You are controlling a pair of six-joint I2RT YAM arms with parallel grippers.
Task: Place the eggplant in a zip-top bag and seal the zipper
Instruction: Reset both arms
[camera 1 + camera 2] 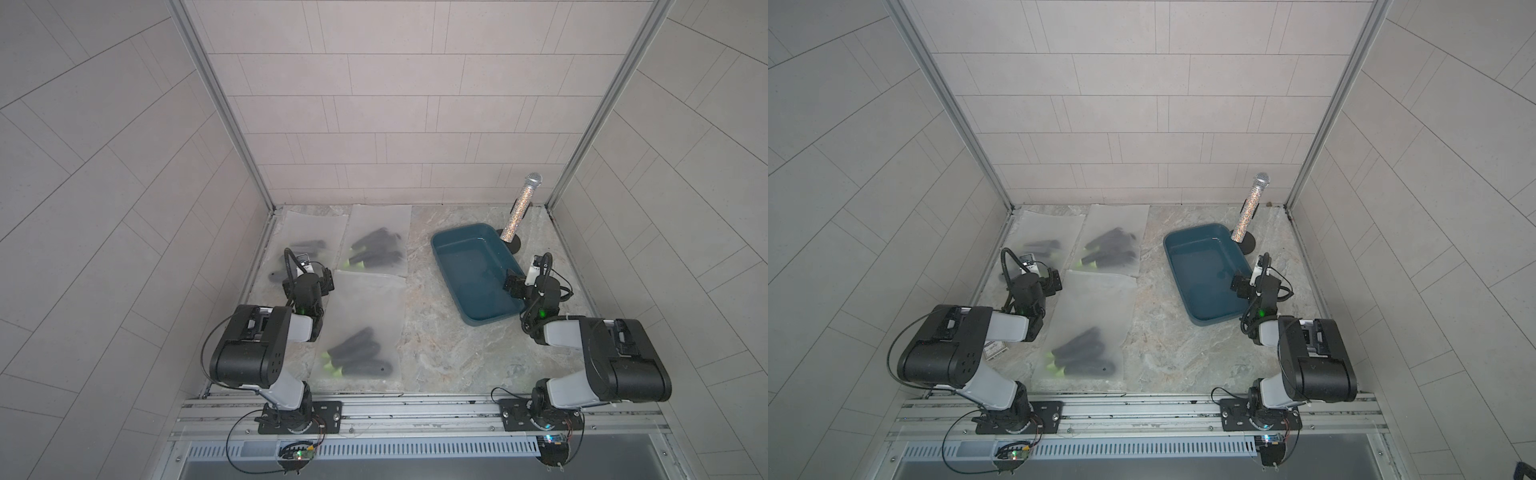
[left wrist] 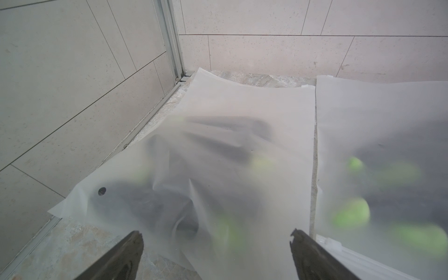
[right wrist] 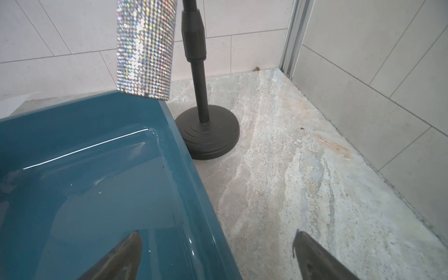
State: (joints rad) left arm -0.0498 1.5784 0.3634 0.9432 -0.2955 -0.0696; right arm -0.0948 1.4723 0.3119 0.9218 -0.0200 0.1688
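Three frosted zip-top bags lie flat on the left of the marble table, each with dark eggplants and green stems showing through. The far-left bag [image 1: 309,232] [image 2: 242,104] holds eggplants [image 2: 150,206]. Beside it lies a second bag [image 1: 380,226] [image 2: 378,109]. The near bag [image 1: 370,307] holds eggplants [image 1: 357,357]. My left gripper [image 1: 326,282] [image 2: 216,234] hangs open just above the far-left bag's near end, holding nothing. My right gripper [image 1: 513,284] [image 3: 217,233] is open and empty, straddling the right rim of a teal tub [image 1: 446,249] [image 3: 194,194].
A rhinestone microphone [image 1: 521,208] [image 3: 145,48] leans on a black stand with a round base [image 3: 208,131] right behind the tub. Tiled walls close in the back and both sides. Bare marble [image 1: 453,357] lies between the bags and the tub.
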